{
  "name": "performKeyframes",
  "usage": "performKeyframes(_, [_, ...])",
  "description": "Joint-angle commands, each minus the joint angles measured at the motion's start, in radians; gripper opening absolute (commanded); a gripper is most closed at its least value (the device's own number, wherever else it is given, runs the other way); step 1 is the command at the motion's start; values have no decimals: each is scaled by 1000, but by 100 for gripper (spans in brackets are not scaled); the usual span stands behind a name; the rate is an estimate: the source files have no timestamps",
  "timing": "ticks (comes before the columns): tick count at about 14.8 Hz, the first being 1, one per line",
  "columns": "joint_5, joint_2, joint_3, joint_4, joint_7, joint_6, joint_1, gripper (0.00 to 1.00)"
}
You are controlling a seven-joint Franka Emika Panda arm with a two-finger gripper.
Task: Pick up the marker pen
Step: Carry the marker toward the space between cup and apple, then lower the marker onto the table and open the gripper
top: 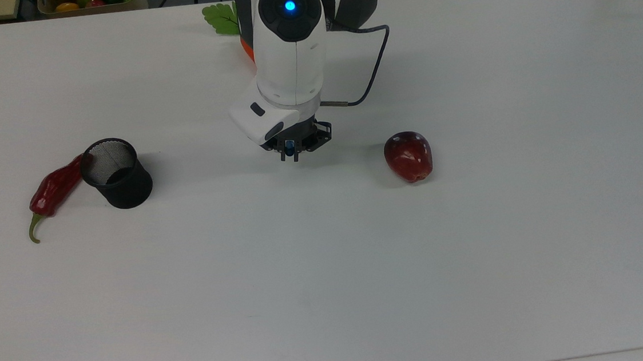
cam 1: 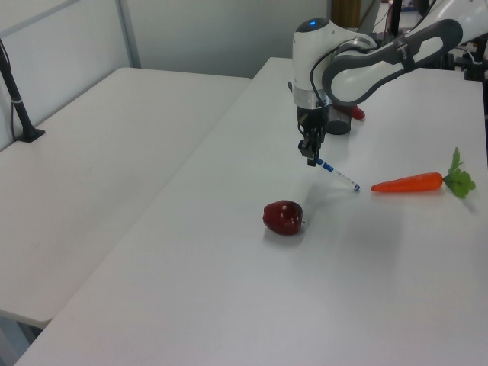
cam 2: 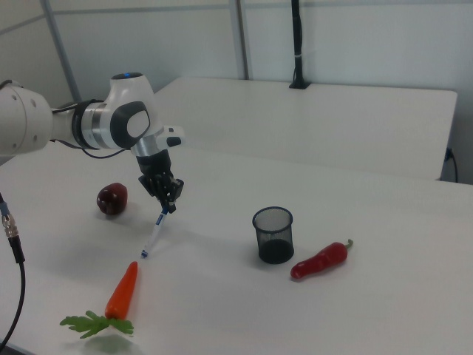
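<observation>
Far to the left of the gripper (top: 291,155) in the top view, a red chilli pepper (top: 53,189) is laid flat on the white table (top: 477,260), its side touching a black mesh cup (top: 116,173) that is stood upright with its mouth open. Both are well apart from the gripper, so the cup appears to have been left behind as the place the pen was lifted from (a judgement only).

At the centre, the gripper is pointed straight down from the white arm, and its fingers are seen closed on the marker pen (cam 1: 335,174), pinched at the blue-capped upper end. The pen is not held upright: in the left view it is seen hanging slantwise below the fingers, its white barrel sloping down toward the carrot (cam 1: 408,183), with the lower tip near the table or just above it; contact cannot be told. A grip so near one end would explain the tilt, since most of the barrel is left unsupported. In the right view the pen (cam 2: 155,231) is likewise seen sloping down from the gripper (cam 2: 167,203) toward the carrot (cam 2: 120,291).

Behind the arm in the top view, the carrot's leafy top (top: 221,18) is shown. To the right of the gripper, a dark red apple (top: 408,156) is rested on the table, near but clear of the fingers.

With the pen already held, the taking seems largely done.
</observation>
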Motion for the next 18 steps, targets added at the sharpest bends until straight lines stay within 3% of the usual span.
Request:
performKeyframes(1, [-5, -5, -6, 0, -20, -6, 7, 30])
performKeyframes(3, [-7, -5, -6, 0, -18, -7, 6, 63])
performKeyframes(5, [-8, -6, -6, 2, -18, -7, 7, 84])
performKeyframes(8, [-20, -20, -6, 3, -17, -18, 9, 100])
performKeyframes(18, [-2, -331, -8, 0, -155, -263, -5, 100])
